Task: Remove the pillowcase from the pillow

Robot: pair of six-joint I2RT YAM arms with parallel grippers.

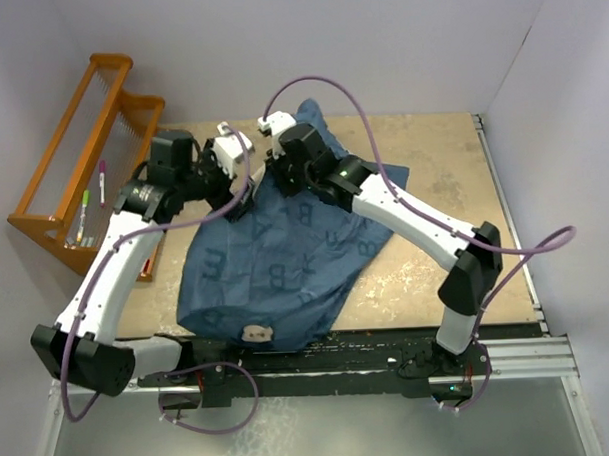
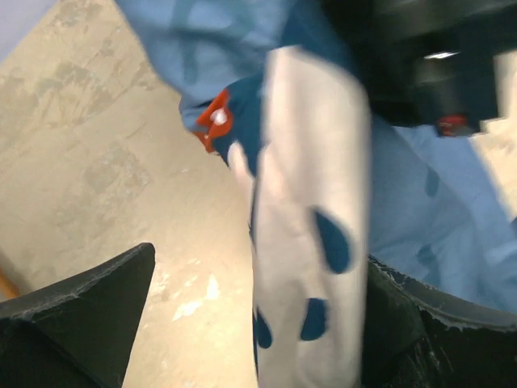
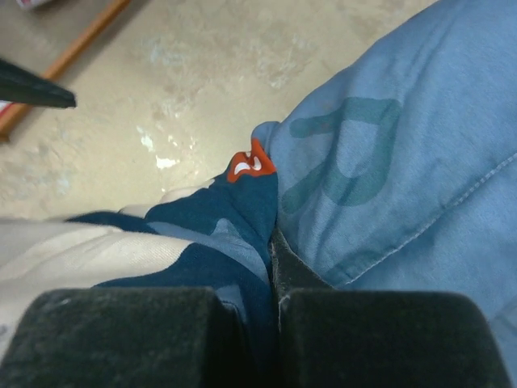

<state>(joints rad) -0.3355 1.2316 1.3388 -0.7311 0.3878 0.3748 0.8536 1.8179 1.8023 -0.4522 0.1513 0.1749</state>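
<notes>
From above, the pillowcase (image 1: pixel 286 259) is lying across the middle of the table (image 1: pixel 452 163), running from the near edge up toward the far edge, with its far end lifted into a peak. A small pale patch is showing at its near end; whether that is print or the pillow cannot be told. The left gripper (image 1: pixel 232 150) and right gripper (image 1: pixel 271 139) are meeting at that raised far end, close together. A wooden rack (image 1: pixel 73 186) is sitting off the left edge.

In the left wrist view, the left gripper (image 2: pixel 260 255) is standing wide apart. A cream fold of the pillowcase (image 2: pixel 311 202) with dark blue spots is hanging between its fingers (image 2: pixel 81 323), lying against the right-hand one and well clear of the other. A red bow (image 2: pixel 214 121) is showing above.

In the right wrist view, the right gripper (image 3: pixel 275 299) is pinching the pillowcase (image 3: pixel 388 162), its pads (image 3: pixel 129 335) pressed together on a dark blue fold.
</notes>
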